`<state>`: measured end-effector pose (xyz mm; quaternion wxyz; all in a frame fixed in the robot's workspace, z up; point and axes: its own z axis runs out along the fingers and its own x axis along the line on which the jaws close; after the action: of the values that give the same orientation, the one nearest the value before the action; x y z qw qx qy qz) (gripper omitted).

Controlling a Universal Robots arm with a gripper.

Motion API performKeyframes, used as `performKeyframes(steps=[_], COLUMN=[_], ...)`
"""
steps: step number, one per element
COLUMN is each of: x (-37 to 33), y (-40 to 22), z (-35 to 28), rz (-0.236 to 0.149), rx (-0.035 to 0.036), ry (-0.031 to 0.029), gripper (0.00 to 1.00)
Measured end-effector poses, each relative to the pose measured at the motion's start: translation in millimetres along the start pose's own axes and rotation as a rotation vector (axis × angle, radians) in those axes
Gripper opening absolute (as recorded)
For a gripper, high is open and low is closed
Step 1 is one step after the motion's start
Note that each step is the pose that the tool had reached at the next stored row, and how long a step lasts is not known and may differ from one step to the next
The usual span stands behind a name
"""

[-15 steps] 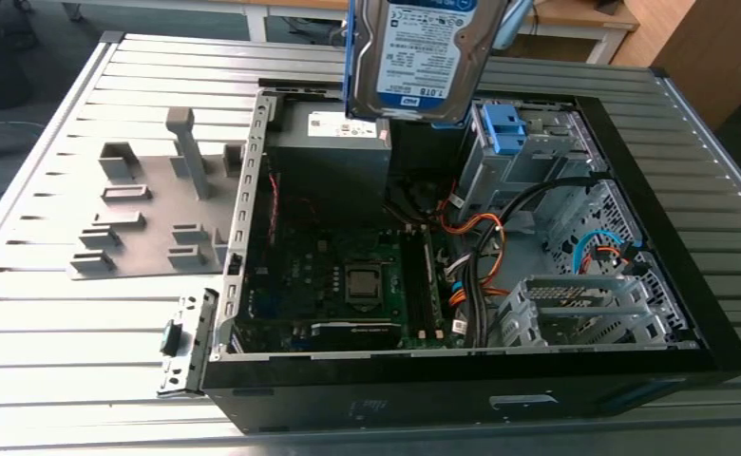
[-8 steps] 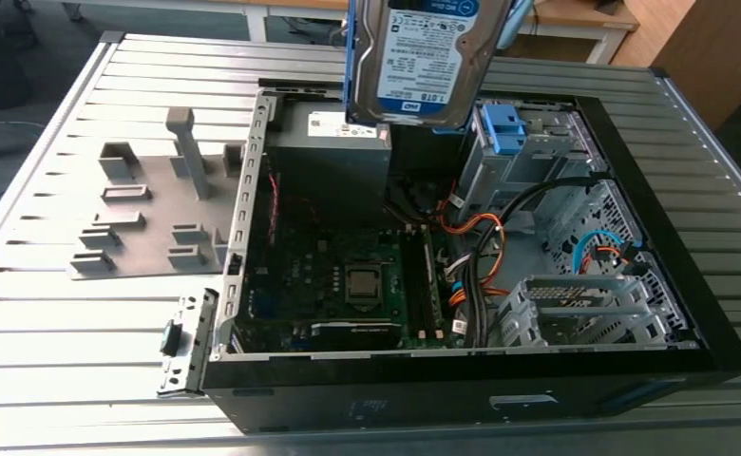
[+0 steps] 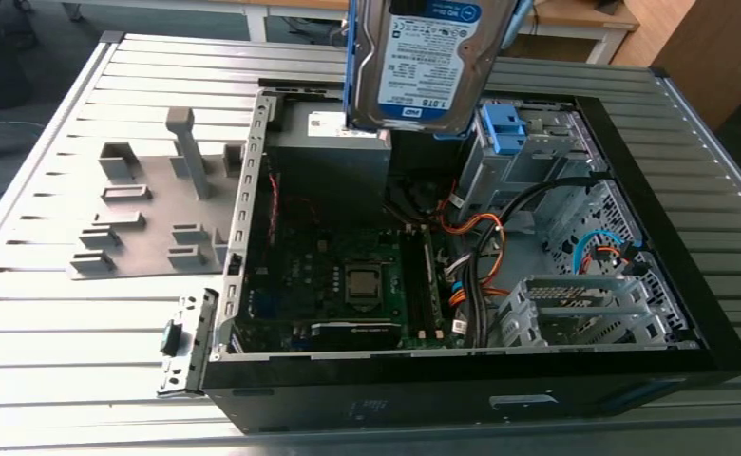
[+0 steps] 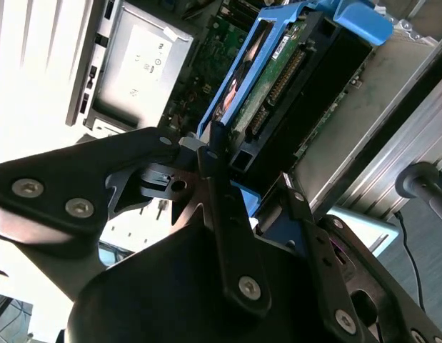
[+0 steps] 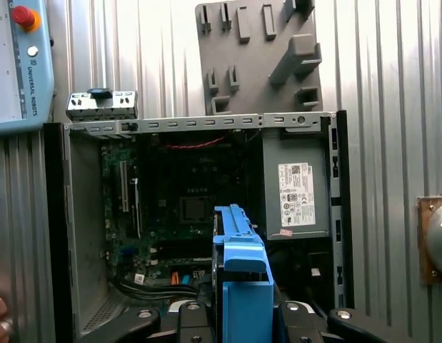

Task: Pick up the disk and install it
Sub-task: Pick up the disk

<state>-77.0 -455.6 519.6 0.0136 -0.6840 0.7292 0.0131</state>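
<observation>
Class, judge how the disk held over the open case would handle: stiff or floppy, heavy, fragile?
Likely stiff: the disk is a flat metal slab in a blue frame, unbent in the gripper. Probably heavy for its size, being metal. Perhaps fragile: a drop would land it inside the case.

Pincer (image 4: 250, 170): matte black, angular linkage plates (image 4: 60, 187), silver round-head screws (image 4: 250, 287) at joints.
</observation>
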Motion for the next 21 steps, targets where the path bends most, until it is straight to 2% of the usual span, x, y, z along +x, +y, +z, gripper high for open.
performKeyframes(steps=[21], x=[18.0], y=[-1.6], z=[0.2], rz=[0.0], rx=[0.0], ry=[0.0], gripper=[0.36])
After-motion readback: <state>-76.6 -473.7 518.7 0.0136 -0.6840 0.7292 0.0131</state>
